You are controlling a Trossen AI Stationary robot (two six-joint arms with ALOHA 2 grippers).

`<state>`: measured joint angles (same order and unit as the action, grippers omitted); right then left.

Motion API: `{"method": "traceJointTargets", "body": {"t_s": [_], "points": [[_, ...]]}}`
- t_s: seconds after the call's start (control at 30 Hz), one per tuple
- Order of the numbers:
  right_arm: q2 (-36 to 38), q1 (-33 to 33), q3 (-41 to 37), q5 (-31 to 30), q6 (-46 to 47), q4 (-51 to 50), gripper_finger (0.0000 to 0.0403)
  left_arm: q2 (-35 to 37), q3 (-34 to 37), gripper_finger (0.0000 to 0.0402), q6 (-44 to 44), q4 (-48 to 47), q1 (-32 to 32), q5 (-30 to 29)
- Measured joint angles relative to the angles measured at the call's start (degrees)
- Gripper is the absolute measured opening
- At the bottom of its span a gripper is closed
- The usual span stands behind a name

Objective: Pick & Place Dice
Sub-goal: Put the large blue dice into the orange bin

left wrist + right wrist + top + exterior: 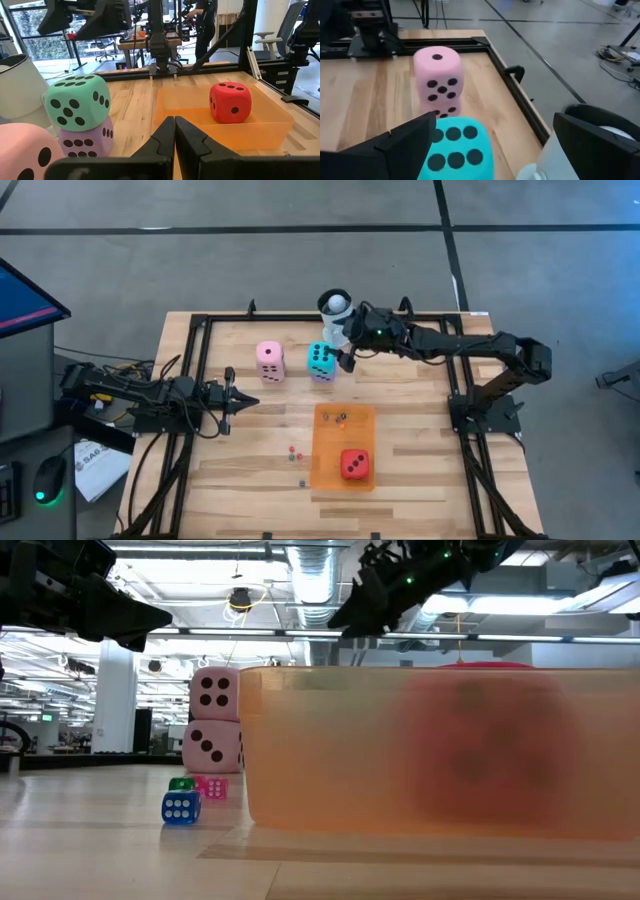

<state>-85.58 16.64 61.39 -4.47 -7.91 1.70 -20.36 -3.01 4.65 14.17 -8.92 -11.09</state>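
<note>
While right hand (344, 358) gapes beside teal die (321, 359) — table edge (330, 317) near.

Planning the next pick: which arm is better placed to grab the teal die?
Right, likely. The right gripper hangs open just beside the teal die, which sits on a purple die. The left gripper is shut and waits farther off, near the table's left side.

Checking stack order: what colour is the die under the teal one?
Purple die, under the teal die; clearest in the left wrist view.
</note>
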Motion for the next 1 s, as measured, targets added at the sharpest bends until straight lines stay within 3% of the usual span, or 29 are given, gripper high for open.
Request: {"method": "traceJointTargets", "body": {"t_s": [0.57, 1.0], "points": [[0.0, 0.9, 0.2, 1.7, -0.9, -4.9, 0.0397, 0.0, 0.0, 0.0, 2.0, 0.0, 0.0, 0.0], [0.0, 1.9, 5.7, 2.9, -3.2, -11.3, 0.0397, 0.0, 0.0, 0.0, 2.1, 0.0, 0.0, 0.0]]}}
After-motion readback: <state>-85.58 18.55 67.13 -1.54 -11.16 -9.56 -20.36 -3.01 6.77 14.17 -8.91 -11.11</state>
